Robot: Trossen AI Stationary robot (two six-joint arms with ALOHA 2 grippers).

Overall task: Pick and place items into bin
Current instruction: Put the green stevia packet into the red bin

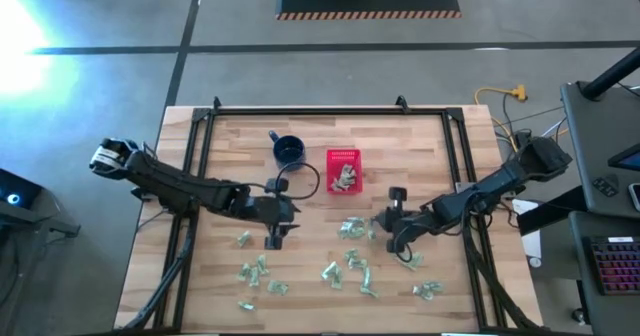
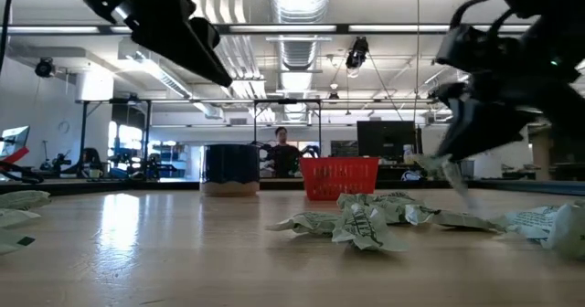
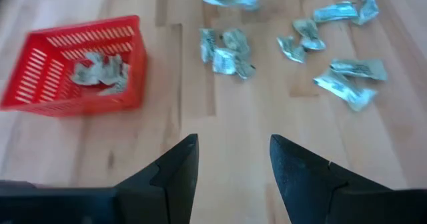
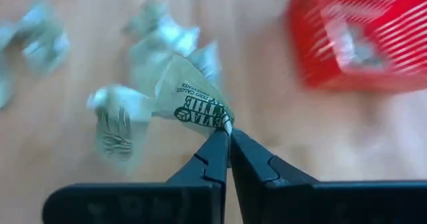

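Now the right gripper (image 4: 229, 134) has its fingers pressed together on the edge of one printed wrapper (image 4: 190, 94), pinching it clear of the table (image 1: 300, 286), near the basket's (image 1: 343, 169) front right. In the low view that wrapper dangles from the fingertips above the wood. The red basket sits toward the back of the table and already has a few wrappers (image 1: 345, 179) inside. Just left of the basket stands a dark blue mug (image 1: 288, 150). Loose wrappers (image 1: 352, 271) lie scattered in front of the basket, some farther to its front left and front right. The left gripper (image 3: 233, 167) hovers high over bare wood at the basket's front left, its fingers spread and holding nothing.
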